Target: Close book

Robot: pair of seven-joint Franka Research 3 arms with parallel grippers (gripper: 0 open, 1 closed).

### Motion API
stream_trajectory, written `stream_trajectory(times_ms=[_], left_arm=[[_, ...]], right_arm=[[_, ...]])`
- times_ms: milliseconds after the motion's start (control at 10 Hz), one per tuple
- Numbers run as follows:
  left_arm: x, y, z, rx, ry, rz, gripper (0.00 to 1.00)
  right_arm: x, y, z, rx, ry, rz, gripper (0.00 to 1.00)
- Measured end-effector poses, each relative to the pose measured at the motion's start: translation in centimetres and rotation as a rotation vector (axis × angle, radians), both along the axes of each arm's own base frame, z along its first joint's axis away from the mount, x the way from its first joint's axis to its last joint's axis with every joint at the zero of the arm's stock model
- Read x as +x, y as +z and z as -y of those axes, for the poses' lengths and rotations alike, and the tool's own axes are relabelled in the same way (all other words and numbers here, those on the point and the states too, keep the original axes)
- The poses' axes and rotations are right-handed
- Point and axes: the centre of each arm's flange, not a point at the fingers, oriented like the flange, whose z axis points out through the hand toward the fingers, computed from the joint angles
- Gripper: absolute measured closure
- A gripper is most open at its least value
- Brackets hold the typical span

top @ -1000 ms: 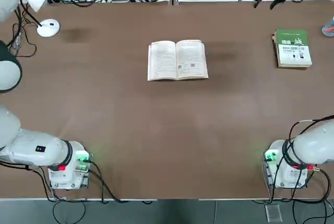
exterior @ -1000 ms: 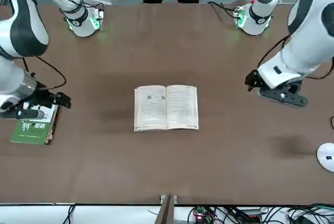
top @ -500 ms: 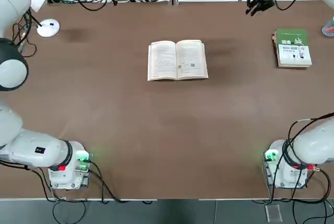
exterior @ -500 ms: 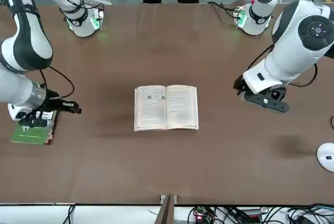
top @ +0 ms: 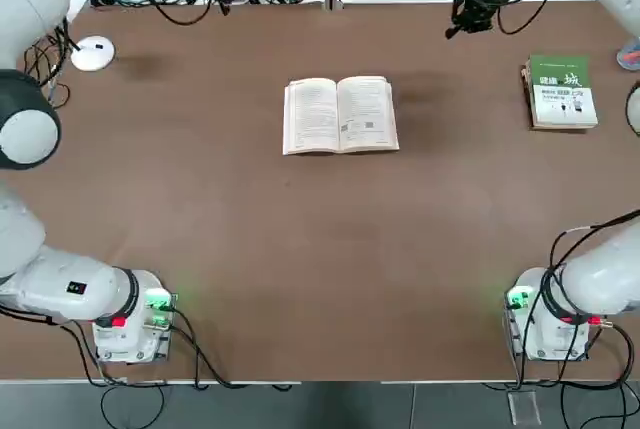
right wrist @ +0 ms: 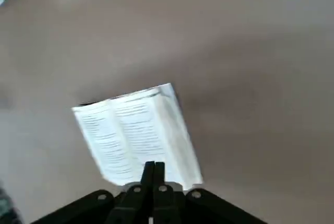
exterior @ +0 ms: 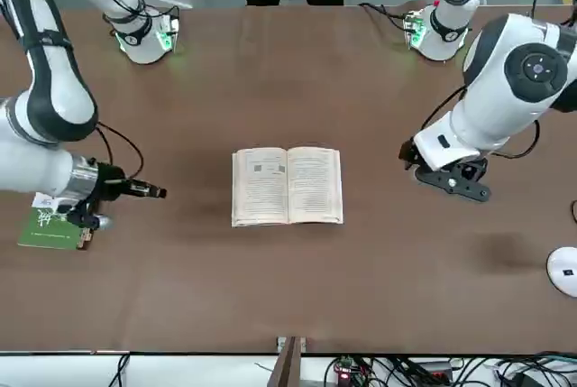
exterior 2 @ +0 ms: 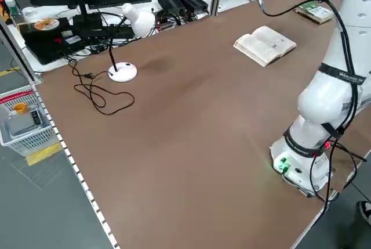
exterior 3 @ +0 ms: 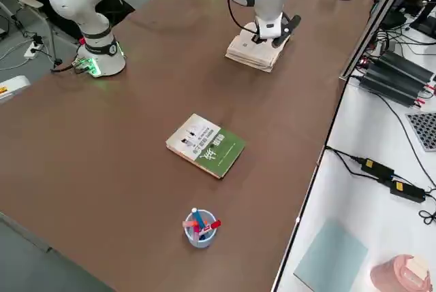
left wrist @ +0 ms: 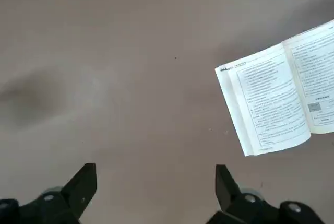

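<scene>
The book (top: pixel 340 114) lies open and flat at the table's middle, cream printed pages up, also visible as the book (exterior: pixel 287 185). My right gripper (exterior: pixel 160 193) hovers between the green-and-white book and the open book, fingers shut and empty; in its wrist view the gripper (right wrist: pixel 154 167) points at the book (right wrist: pixel 135 130). My left gripper (exterior: pixel 448 179) hangs over the table on the book's other side, a short way off. In the left wrist view the left gripper (left wrist: pixel 154 172) is open wide with nothing in it, the book (left wrist: pixel 271 98) lying beyond.
A green-and-white book (top: pixel 560 92) lies closed at the far right of the table. A white desk lamp (top: pixel 92 52) stands at the far left corner. A cup of pens (exterior 3: pixel 199 227) sits near the right edge. Cables run along the far edge.
My right gripper has left the green-and-white book and swung toward the open book. My left gripper has also drifted closer to the open book. The book has not moved.
</scene>
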Motion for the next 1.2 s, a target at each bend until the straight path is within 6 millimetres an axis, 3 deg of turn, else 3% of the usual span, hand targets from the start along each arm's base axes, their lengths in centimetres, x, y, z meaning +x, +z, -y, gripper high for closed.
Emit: stream_trajectory(times_ms=[400, 700, 1200], left_arm=[[0.4, -1.7, 0.7, 0.0, -0.015, -0.015, 0.0], [0.5, -3.1, 1.5, 0.004, -0.026, -0.033, 0.0], [0.1, -6.5, 5.8, -0.007, -0.081, -0.036, 0.0]], right_arm=[[0.4, -4.9, -2.0, 0.083, -0.047, -0.064, 0.99], [0.4, -7.2, -3.5, 0.128, -0.039, -0.052, 0.99], [-0.3, -14.1, -6.4, 0.229, 0.015, 0.045, 0.99]])
